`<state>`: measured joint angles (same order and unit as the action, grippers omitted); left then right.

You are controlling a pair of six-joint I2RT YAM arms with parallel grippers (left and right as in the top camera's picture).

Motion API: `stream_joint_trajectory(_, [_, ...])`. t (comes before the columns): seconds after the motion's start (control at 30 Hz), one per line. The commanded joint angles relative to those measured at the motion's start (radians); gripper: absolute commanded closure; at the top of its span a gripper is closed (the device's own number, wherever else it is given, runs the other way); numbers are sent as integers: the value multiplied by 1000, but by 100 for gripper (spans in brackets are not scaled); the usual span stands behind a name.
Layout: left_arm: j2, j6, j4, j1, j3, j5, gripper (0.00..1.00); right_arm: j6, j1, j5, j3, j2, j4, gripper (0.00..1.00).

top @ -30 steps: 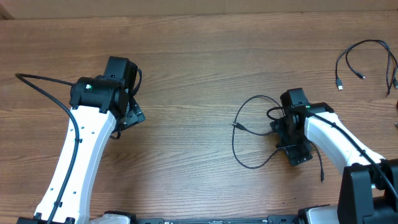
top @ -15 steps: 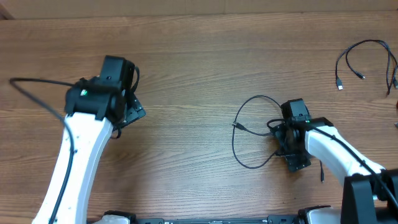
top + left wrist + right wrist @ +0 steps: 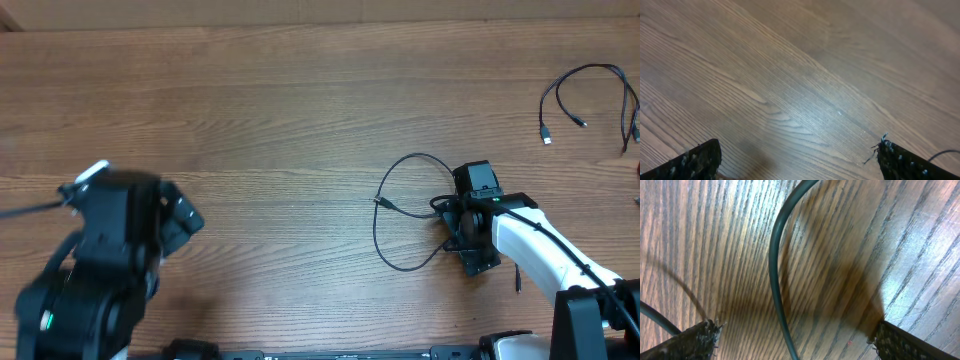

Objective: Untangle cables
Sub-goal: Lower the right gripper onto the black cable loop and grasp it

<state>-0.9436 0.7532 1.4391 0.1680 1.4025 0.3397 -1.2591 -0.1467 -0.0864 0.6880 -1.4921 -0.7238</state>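
Wooden table (image 3: 300,110): cable loop (image 3: 376,228) lay mid-right, one strand running between the wide-open right gripper (image 3: 800,342). The left gripper (image 3: 800,162) gaped over bare wood. Risk: closing off-centre could've missed it, or tightened the loop.

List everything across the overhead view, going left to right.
left arm → looped cable → right arm → loose cables at the far right edge
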Motion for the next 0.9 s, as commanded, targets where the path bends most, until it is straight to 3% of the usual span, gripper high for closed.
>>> stream_joint_trajectory(0.0, [67,10,21,-4,13,31,1,18,-4,5,-68,-70,78,0])
stream_joint_trajectory(0.37, [75,10,96,-4,13,30,0,85,-4,9,-68,-70,145,0])
stream_joint_trajectory(0.87, [75,12,93,-4,13,-5,0,83,-14,-11,-56,104,27,0])
